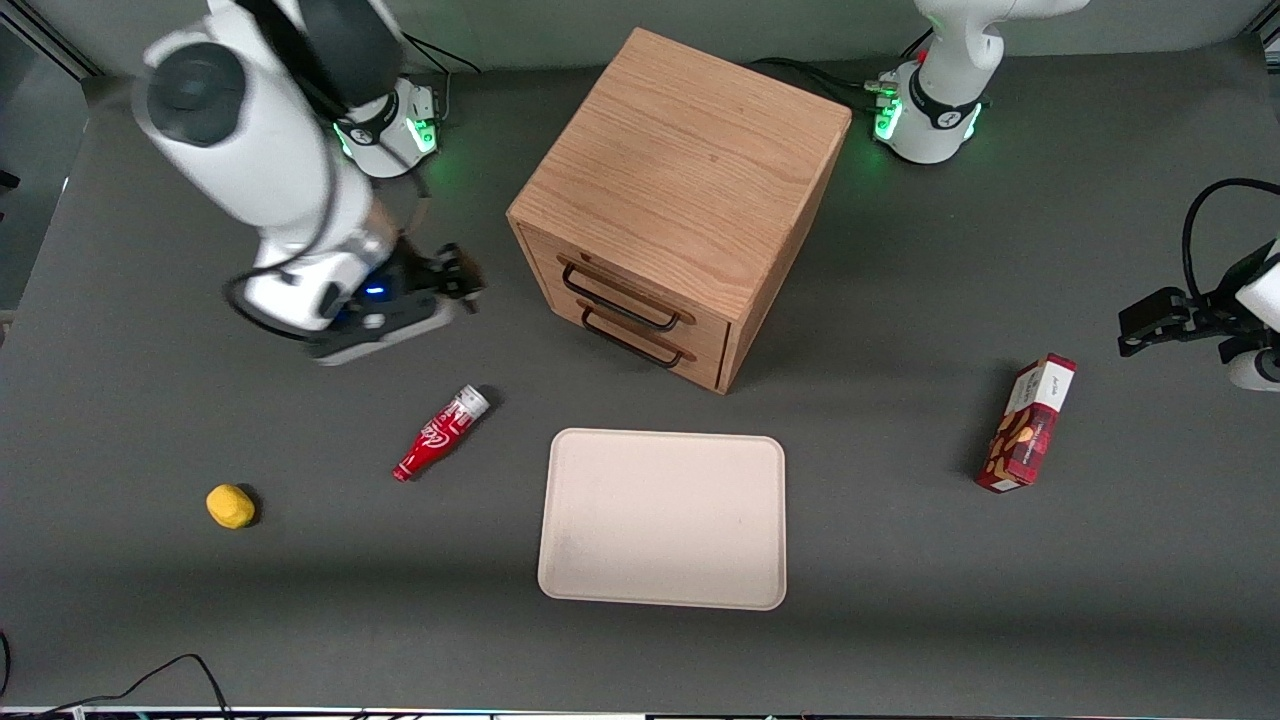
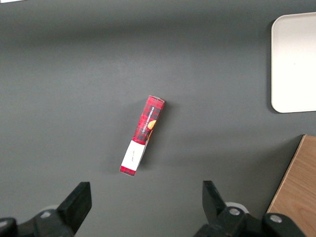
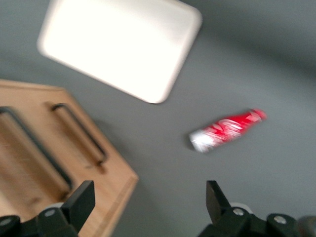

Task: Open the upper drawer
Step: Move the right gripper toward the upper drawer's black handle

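Observation:
The oak cabinet (image 1: 680, 160) stands at the middle of the table. Its upper drawer (image 1: 630, 300) is shut flush, with a black wire bar handle (image 1: 620, 297). The matching lower drawer (image 1: 650, 355) below it is also shut. My right gripper (image 1: 465, 285) hovers above the table beside the cabinet, toward the working arm's end, apart from the handles. In the right wrist view the gripper (image 3: 148, 207) is open and empty, with the upper drawer (image 3: 24, 163) and the lower drawer's handle (image 3: 79, 133) close by one finger.
A red bottle (image 1: 440, 433) (image 3: 227, 129) lies on the table nearer the front camera than my gripper. A cream tray (image 1: 663, 518) (image 3: 121, 47) lies in front of the cabinet. A yellow lump (image 1: 230, 505) and a red box (image 1: 1027, 423) (image 2: 142, 136) lie farther off.

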You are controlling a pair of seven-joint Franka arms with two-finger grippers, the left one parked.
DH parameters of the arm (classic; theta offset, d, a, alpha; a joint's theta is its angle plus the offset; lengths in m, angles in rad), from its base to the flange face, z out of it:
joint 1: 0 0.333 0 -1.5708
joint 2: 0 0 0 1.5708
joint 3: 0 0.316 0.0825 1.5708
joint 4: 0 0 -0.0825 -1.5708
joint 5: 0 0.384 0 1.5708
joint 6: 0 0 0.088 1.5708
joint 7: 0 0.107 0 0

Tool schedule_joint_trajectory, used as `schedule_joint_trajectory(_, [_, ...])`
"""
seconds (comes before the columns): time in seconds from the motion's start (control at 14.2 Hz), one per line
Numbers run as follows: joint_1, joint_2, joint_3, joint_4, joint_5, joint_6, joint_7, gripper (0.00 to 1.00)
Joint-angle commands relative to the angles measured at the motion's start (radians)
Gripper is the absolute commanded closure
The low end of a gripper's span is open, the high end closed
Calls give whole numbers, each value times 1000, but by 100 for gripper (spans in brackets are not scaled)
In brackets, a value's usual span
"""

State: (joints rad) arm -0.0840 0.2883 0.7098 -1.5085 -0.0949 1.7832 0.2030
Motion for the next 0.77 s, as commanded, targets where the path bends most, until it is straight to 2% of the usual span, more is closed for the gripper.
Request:
schedule_joint_trajectory(0.0, [7,167,126,76,-84,51,-77,0])
schedule_joint_trajectory(0.14, [27,224,152,76,-123,59,-186,0])
schedule_joint_trajectory(0.7, [61,305,152,38,-121,119,-310,0])
